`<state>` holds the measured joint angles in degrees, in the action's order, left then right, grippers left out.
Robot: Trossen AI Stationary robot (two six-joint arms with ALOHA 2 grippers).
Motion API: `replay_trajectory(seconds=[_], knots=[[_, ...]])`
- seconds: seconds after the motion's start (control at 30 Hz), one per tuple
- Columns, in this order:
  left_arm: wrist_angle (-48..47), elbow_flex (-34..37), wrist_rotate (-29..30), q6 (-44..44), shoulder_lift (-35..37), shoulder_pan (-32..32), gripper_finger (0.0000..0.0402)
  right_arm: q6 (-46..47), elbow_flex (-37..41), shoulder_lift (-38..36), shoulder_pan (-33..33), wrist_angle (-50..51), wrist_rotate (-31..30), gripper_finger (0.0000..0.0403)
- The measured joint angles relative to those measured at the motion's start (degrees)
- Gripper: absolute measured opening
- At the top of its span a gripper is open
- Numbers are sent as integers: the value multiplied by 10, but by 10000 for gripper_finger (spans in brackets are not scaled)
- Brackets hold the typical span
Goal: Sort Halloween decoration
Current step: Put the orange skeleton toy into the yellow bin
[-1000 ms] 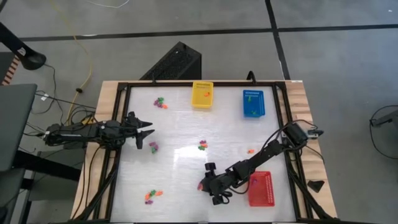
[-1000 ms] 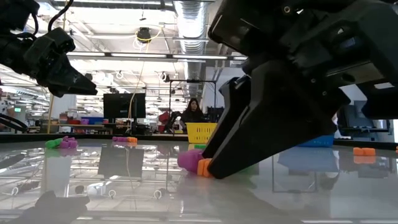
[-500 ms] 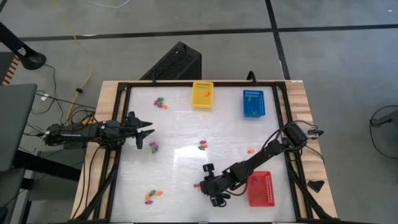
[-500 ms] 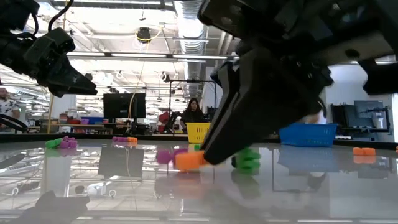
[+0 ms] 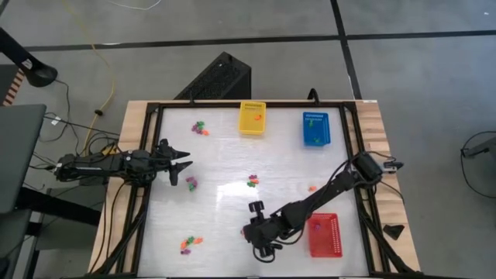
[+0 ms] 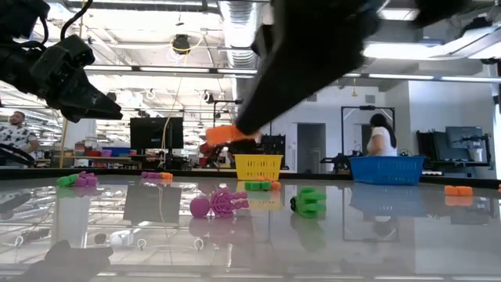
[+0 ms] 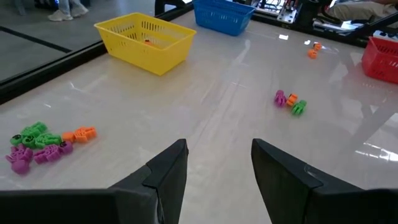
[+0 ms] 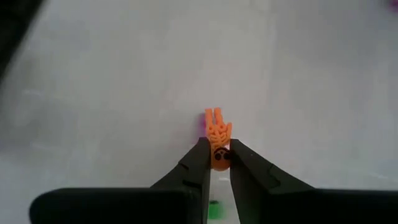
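You are looking at one orange skeleton trinket (image 8: 218,140) hanging clear of the bench, pinched by its round head, ribs pointing away. Below it a purple skeleton trinket (image 6: 218,204) and a green trinket (image 6: 311,201) are lying apart on the bench. Other mixed orange, green and purple clusters (image 7: 43,142) are sitting scattered well apart across the bench.

High view looks straight down on the table (image 5: 232,155); low view sits at tabletop level facing the room; both share the yellow basket (image 5: 252,118); wrist views look close past their fingers
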<state>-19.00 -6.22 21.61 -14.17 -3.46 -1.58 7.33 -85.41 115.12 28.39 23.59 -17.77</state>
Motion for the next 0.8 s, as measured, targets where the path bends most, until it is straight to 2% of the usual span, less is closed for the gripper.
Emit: replay_trajectory(seconds=[0.23,0.47,0.67,0.8], knots=[[0,0,0,0,0,0,169,-122,-59,0,-70,84,-8,79],[0,0,0,0,0,0,169,-220,-116,0,-203,131,-7,79],[0,0,0,0,0,0,169,-225,-152,0,-346,169,-1,79],[0,0,0,0,0,0,169,-199,-159,0,-433,171,40,79]])
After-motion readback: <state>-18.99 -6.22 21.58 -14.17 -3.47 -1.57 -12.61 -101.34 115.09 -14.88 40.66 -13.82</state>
